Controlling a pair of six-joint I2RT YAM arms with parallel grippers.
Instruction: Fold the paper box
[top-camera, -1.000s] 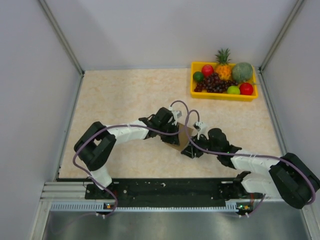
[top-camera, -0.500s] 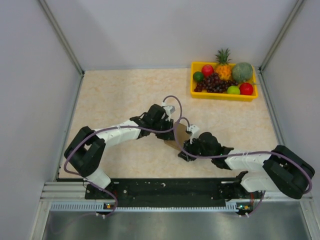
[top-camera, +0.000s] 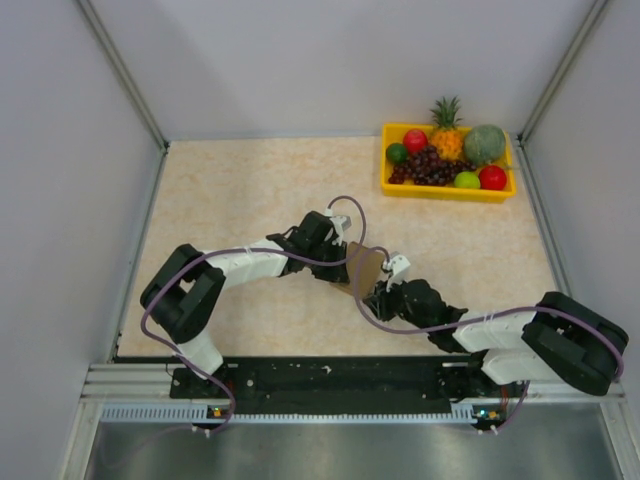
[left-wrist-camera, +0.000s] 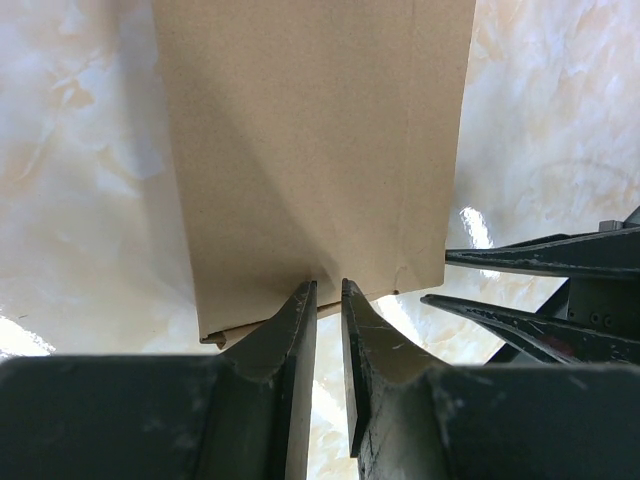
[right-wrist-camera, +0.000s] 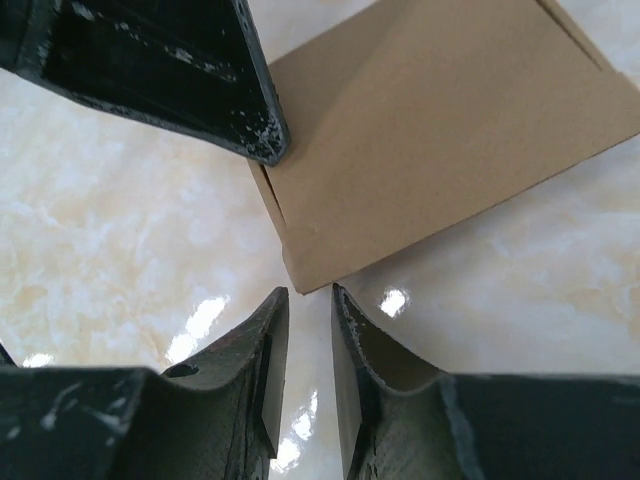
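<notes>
**Box cut off and covered in every view**

In the left wrist view the picture's top edge is cutting off the far end of the paper box, and the left gripper is covering part of its near edge. In the right wrist view the box is running out past the top and right edges, and whether the right gripper is pinching its corner is not showing. From above, both grippers are covering parts of the box, leaving a brown panel too small to read any flaps.
</notes>
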